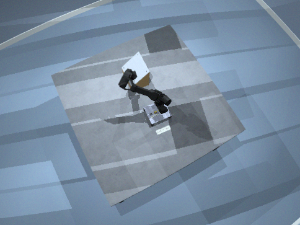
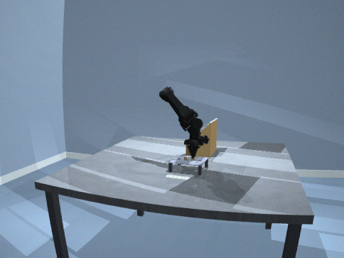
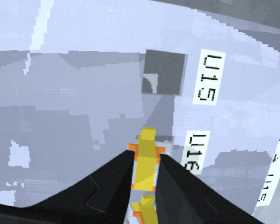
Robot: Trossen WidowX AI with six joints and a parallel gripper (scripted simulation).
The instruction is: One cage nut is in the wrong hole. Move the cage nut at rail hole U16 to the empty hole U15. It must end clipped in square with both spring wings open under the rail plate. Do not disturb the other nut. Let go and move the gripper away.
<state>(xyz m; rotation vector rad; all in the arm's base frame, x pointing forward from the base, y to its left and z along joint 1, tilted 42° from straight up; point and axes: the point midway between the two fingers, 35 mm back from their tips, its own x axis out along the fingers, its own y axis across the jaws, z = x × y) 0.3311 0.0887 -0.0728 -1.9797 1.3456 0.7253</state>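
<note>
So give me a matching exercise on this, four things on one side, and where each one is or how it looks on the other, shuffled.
Things:
1. Tool
2. Hole U15
3. U16 label
4. Upright board

Places or states:
A. Standing behind the rail plate in the exterior view
B. Shut on the yellow and orange cage nut
C. Partly covered by a black finger
D. Square, with no nut in it

Pairs: 1-B, 2-D, 3-C, 4-A

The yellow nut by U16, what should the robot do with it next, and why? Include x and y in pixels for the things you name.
Probably lift it gently straight up: the hand [image 1: 161,110] [image 2: 193,157] [image 3: 145,161] is shut on the cage nut [image 3: 146,167] beside the U16 label [image 3: 195,151], while hole U15 [image 3: 164,72] is empty.
</note>
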